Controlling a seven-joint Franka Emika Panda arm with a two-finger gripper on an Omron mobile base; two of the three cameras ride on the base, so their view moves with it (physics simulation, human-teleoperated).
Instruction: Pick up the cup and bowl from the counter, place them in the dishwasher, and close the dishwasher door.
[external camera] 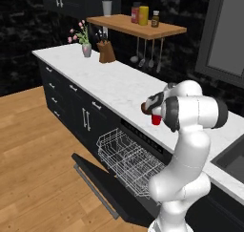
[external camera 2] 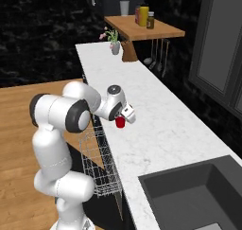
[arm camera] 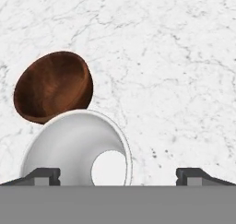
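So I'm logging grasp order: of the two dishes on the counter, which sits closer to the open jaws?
The red cup, white inside, directly under the hand by one fingertip; the dark brown bowl lies just beyond it.

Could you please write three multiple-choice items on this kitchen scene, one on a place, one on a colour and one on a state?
1. Where does the bowl lie?
A. on the counter, right beside the cup
B. in the dishwasher rack
C. on the wooden shelf

2. What colour is the outside of the cup?
A. grey
B. red
C. brown

3. How does the dishwasher door stand?
A. shut
B. dropped open, with the wire rack pulled out
C. taken off

Answers:
1 A, since the hand view shows the brown bowl on the marble next to the cup's white rim.
2 B, since both base views show a red cup under the gripper.
3 B, since the left base view shows the black panel lying down with the white rack above it.
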